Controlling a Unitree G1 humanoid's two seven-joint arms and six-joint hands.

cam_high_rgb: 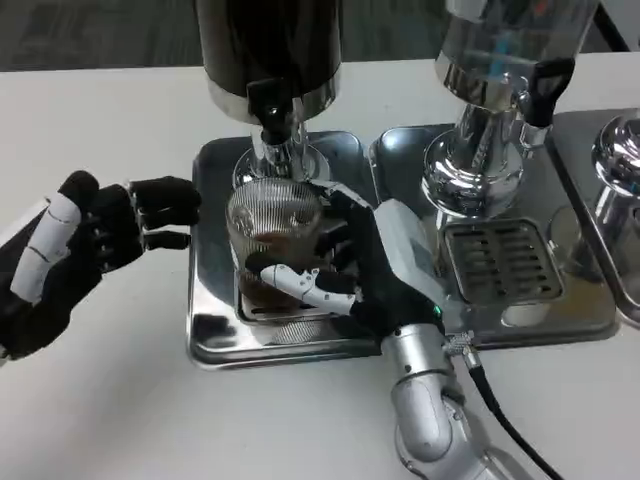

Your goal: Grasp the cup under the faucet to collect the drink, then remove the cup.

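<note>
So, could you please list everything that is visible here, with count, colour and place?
cup: one, clear ribbed, brown drink inside, under the left faucet, on the left tray
dark dispenser: one, black tank, black faucet, standing at the back of the left tray
clear dispenser: one, chrome base, on the middle tray
drip trays: two fully seen, silver metal, side by side
grates: two, metal, slotted, left and middle trays
table: one, white
cable: one, black, by the right forearm
left hand: black and white, left of the tray, holding nothing
right hand: white back, fingers around the cup
</note>
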